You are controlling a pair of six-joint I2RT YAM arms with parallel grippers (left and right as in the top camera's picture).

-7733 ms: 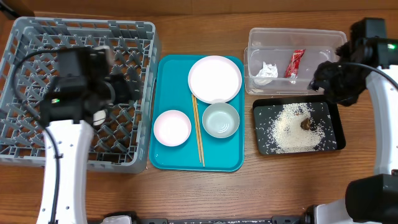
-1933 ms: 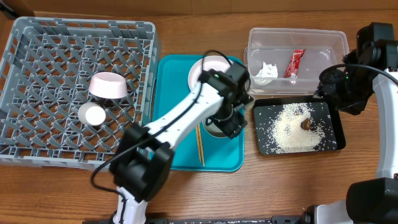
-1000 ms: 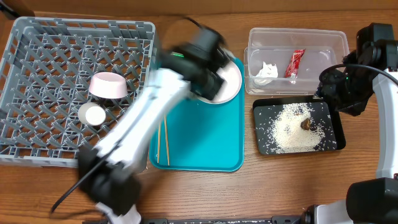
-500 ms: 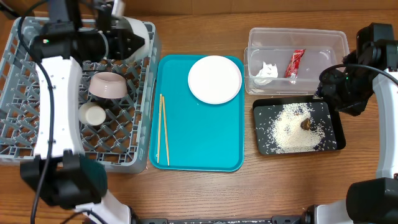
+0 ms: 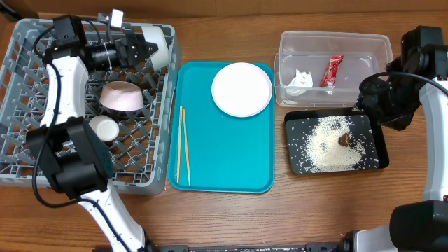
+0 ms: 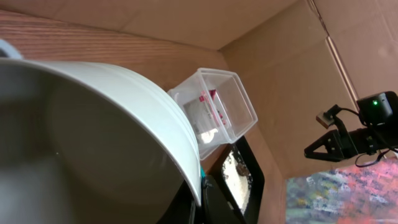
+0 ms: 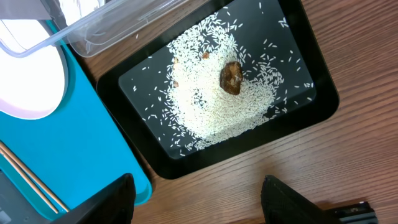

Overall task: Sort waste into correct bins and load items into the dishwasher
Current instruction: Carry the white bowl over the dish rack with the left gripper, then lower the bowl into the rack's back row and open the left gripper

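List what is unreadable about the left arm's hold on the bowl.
- Overhead: where the left fingers pinch the grey-green bowl is too small to read.
- Overhead: whether the bowl touches the rack cannot be told from straight above.
- Left wrist: the bowl fills the left half of the frame, hiding the fingers' contact.

You've got a grainy wood table [image 5: 315,210], a matt grey plastic rack [image 5: 140,161], a clear plastic tub [image 5: 334,35] upper right, and a smooth glossy bowl [image 6: 93,143].
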